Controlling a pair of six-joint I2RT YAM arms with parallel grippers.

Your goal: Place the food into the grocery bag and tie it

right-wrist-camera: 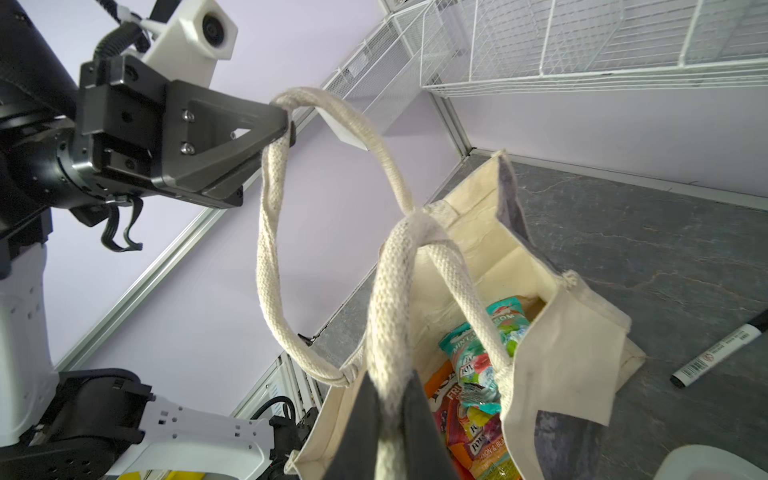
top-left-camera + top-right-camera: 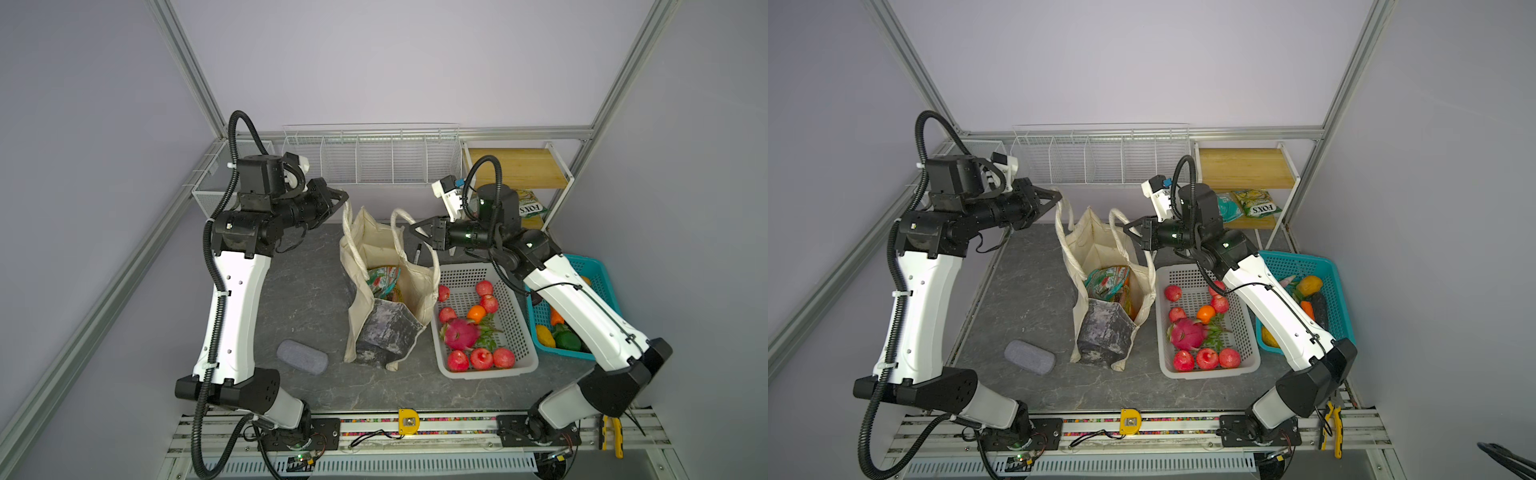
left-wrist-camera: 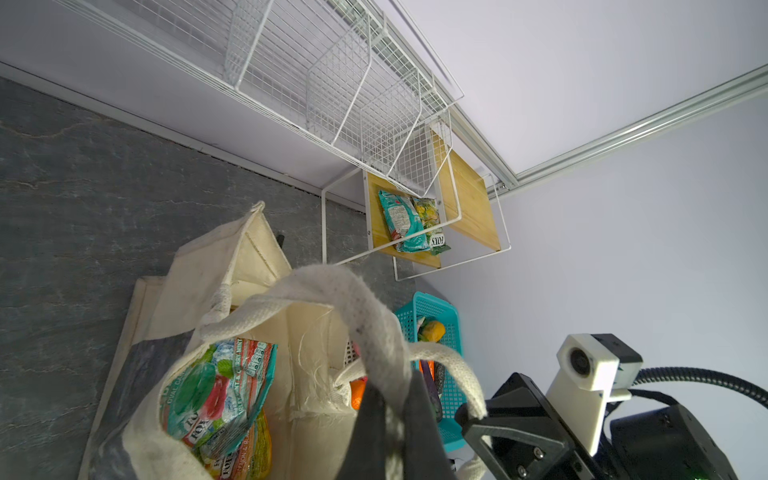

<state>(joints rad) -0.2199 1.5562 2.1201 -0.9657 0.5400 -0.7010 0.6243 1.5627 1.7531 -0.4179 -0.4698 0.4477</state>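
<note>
The limp, seemingly light grocery bag is best taken by its 2 soft woven handles, 1 pinched in the left hand, 1 in the right hand.

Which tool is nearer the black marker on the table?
Right. The right tool, shut on a bag handle, hangs high above the table on the marker's side; the left tool is beyond the grocery bag from it.

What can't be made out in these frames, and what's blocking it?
- Teal basket contents: both top views, right arm covers part.
- Anything beneath the snack packets in the grocery bag: every view, packets and walls hide it.
- Marker pen: in a top view, partly hidden by the bag; in the right wrist view, cut off by the edge.
</note>
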